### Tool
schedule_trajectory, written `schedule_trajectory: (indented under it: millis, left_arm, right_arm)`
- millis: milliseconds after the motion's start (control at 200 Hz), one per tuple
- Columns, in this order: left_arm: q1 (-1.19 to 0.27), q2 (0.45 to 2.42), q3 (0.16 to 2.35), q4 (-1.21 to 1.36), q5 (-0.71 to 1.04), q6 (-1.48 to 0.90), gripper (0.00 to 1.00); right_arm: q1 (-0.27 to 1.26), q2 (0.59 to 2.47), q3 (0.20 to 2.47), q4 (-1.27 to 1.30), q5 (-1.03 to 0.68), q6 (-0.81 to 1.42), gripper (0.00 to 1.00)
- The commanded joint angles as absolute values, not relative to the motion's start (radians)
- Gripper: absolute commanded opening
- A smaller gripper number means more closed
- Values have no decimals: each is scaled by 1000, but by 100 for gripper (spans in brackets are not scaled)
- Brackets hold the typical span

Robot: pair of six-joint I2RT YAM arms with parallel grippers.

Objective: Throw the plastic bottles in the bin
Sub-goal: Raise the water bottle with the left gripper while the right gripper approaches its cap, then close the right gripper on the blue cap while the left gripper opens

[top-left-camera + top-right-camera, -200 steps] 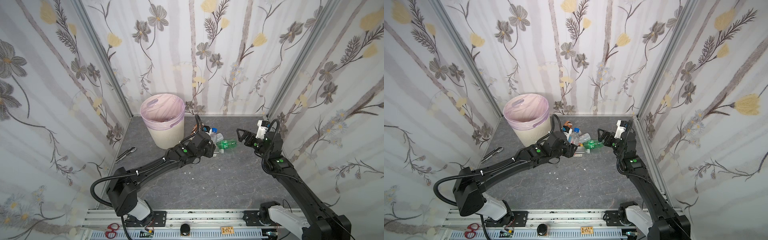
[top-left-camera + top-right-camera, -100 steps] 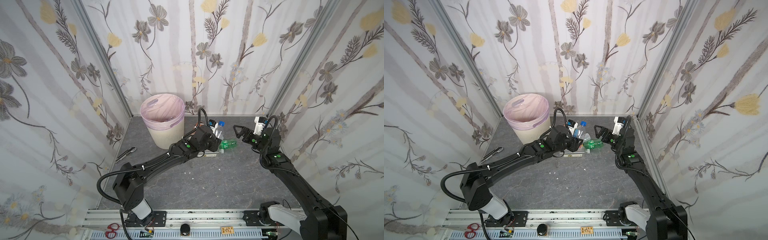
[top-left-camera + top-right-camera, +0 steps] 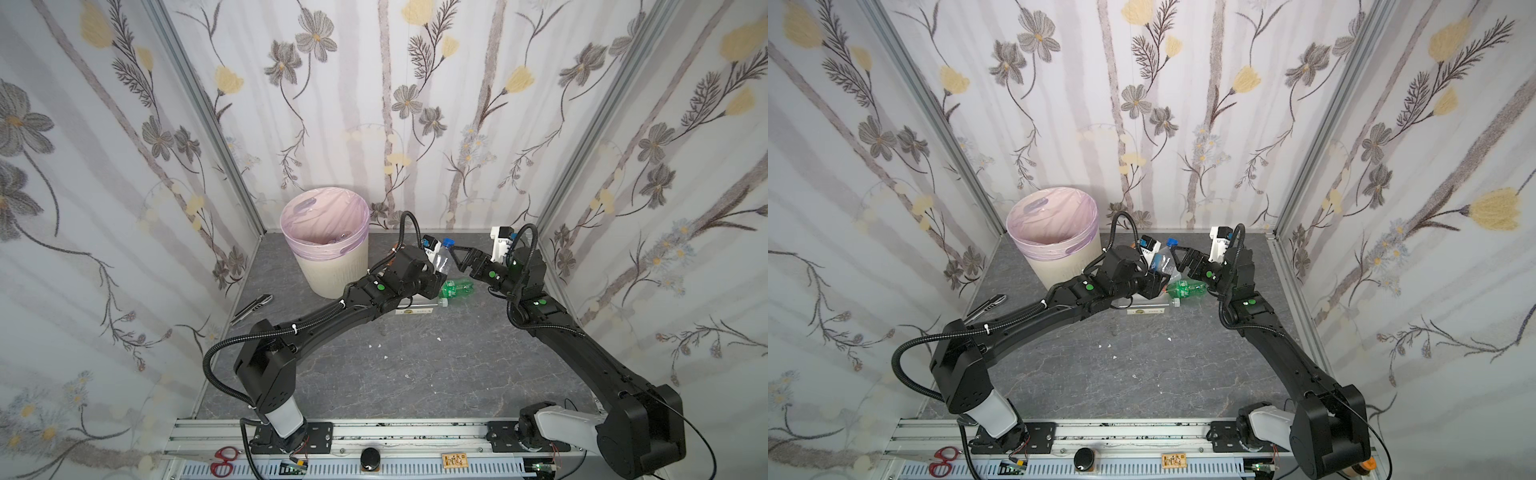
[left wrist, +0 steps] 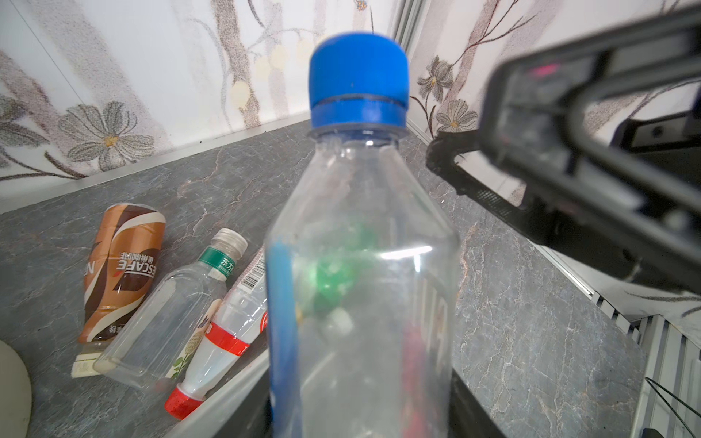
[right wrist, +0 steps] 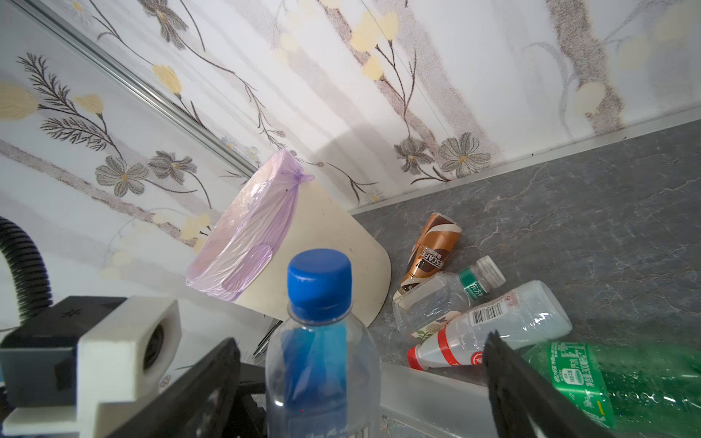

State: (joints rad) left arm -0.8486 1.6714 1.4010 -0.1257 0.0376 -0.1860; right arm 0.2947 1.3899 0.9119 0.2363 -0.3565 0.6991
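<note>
My left gripper is shut on the base of a clear blue-capped bottle and holds it upright, off the floor. It fills the left wrist view. My right gripper is open, a finger on each side of that bottle, apart from it. A green bottle lies below. A brown coffee bottle, a clear green-labelled one and a red-capped one lie near the bin, which stands at the back left.
A flat white strip lies under my left arm. A dark pen-like tool rests by the left wall. Red scissors lie on the front rail. Papered walls close in on three sides.
My left gripper has raised the blue-capped bottle and turned it upright. My right gripper has moved left towards it and now straddles it.
</note>
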Motion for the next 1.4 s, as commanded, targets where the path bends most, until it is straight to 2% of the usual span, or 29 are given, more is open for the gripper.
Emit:
schedule_trajectory:
  millis: [0, 135, 360, 640, 894, 1029, 1204, 1399]
  left_arm:
    - [-846, 1671, 1413, -91, 57, -173, 54]
    - [-845, 1669, 1413, -89, 69, -173, 54]
    - [-847, 1671, 1411, -90, 74, -181, 55]
    - [-846, 1674, 1414, -89, 72, -187, 56]
    - [-845, 1674, 1410, -89, 64, -193, 58]
    - [-847, 1673, 1407, -90, 52, -198, 65]
    - [-842, 1665, 1396, -92, 26, -198, 83]
    - [-822, 1638, 1375, -93, 15, -205, 99]
  right_arm:
    - [298, 1411, 935, 297, -342, 720, 92]
    - [300, 1449, 966, 306, -347, 727, 81]
    - [319, 1498, 1008, 318, -361, 738, 70]
    - [337, 1520, 1025, 315, -362, 740, 50]
    - [338, 1511, 1019, 307, -356, 736, 25]
    - [338, 1506, 1019, 305, -353, 735, 17]
    - [337, 1506, 1015, 310, -328, 733, 15]
    - [334, 1527, 1027, 331, -303, 735, 15]
